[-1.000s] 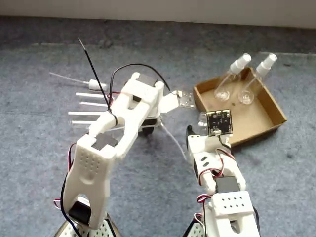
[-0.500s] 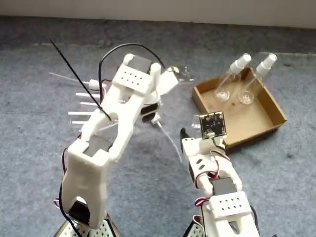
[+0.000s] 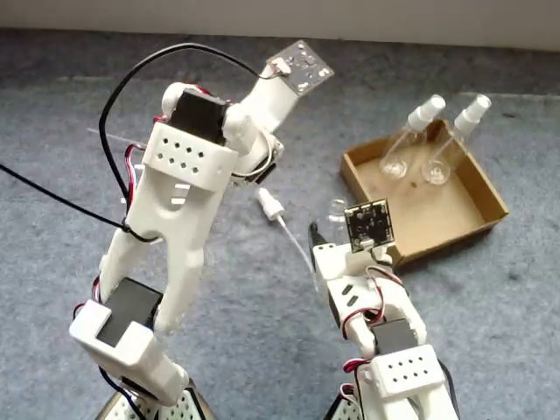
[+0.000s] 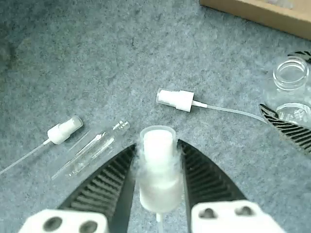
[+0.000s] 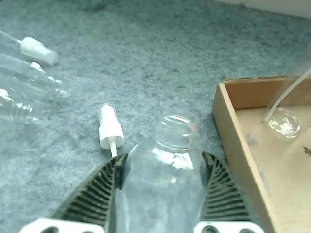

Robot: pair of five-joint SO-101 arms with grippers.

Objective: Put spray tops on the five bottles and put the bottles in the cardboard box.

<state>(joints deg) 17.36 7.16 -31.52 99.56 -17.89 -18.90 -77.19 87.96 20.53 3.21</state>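
My left gripper is shut on a white spray top and hangs above the grey carpet. Below it lies a second spray top with a long thin tube, which also shows between the arms. A third spray top rests beside a clear bottle lying flat. My right gripper is shut on a clear bottle with an open neck, held next to the cardboard box. Two bottles with spray tops lean inside the box.
More clear bottles and a loose spray top lie on the carpet off to the left side. The box wall stands close beside the held bottle. The left arm towers over the middle of the carpet.
The left arm has lifted and swung its wrist up and back, uncovering the spray top on the carpet. The right arm with its bottle has shifted slightly left.
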